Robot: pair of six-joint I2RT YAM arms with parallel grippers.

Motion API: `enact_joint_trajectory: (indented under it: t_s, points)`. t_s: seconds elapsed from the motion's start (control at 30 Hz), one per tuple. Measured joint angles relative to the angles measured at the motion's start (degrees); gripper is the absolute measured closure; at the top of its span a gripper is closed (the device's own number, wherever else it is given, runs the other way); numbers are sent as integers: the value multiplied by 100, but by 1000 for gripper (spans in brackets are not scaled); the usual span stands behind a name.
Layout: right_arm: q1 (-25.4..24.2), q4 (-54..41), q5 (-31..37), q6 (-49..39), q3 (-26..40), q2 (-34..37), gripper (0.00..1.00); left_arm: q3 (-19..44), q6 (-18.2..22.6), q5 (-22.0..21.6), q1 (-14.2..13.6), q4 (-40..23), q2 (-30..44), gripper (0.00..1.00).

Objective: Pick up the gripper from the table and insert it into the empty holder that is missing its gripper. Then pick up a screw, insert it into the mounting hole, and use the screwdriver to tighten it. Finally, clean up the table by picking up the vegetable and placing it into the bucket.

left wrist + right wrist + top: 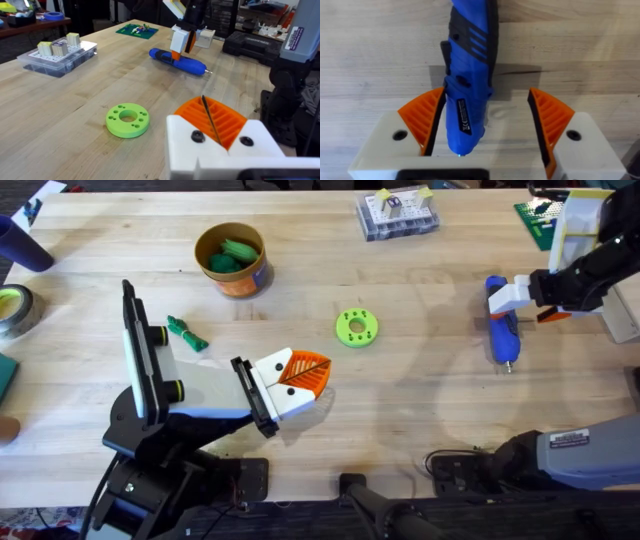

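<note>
The blue screwdriver (502,335) (467,60) (177,59) lies on the table at the right. My right gripper (505,305) (486,92) (182,40) is open astride its handle, with one orange pad against it and the other apart. My left gripper (305,375) (212,120) is shut near the table's middle front, with nothing between its orange pads. The green vegetable (187,332) lies on the table left of it. The tan-orange bucket (250,278) stands behind, with green items inside. The loose gripper piece, the holder and the screw are out of view.
A green holed ring (357,327) (128,119) lies mid-table, just ahead of the left gripper. A clear parts box (397,213) (57,55) sits at the back. A green board (540,215) is at the back right, and a tape roll (15,305) at the left edge.
</note>
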Motion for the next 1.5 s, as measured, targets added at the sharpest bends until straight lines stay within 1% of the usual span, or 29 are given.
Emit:
enact_joint_trajectory:
  t_s: [0.13, 0.3, 0.47, 0.6, 0.73, 0.93, 1.2, 1.27, 1.37, 1.5]
  points:
    - [-7, 18, -68, -6, -2, 47, 8, 0, -3, 2, 0, -1, 0, 988]
    - [-6, 286, -777, 0, -4, 58, 8, 0, -4, 2, 0, -1, 0, 988]
    - [9, 396, -1066, 40, -4, 57, 8, 0, -4, 2, 0, -1, 1, 988]
    - [9, 658, -1092, 106, -4, 67, 8, 0, -4, 2, 0, -1, 0, 988]
    - [9, 945, -966, 424, -4, 181, 8, 0, -4, 2, 0, -1, 0, 988]
    - [99, 960, -903, 707, -43, 411, 8, 0, -4, 2, 0, -1, 0, 988]
    - [230, 1037, -863, 799, -90, 488, 8, 0, -4, 2, 0, -1, 0, 988]
    - [230, 1030, -836, 796, -90, 502, 57, 0, -4, 2, 0, -1, 0, 988]
    - [229, 1028, -710, 792, -90, 511, 161, 0, -4, 2, 0, -2, 0, 988]
    - [250, 1009, -564, 792, -86, 542, 205, 0, -4, 2, 0, -1, 0, 988]
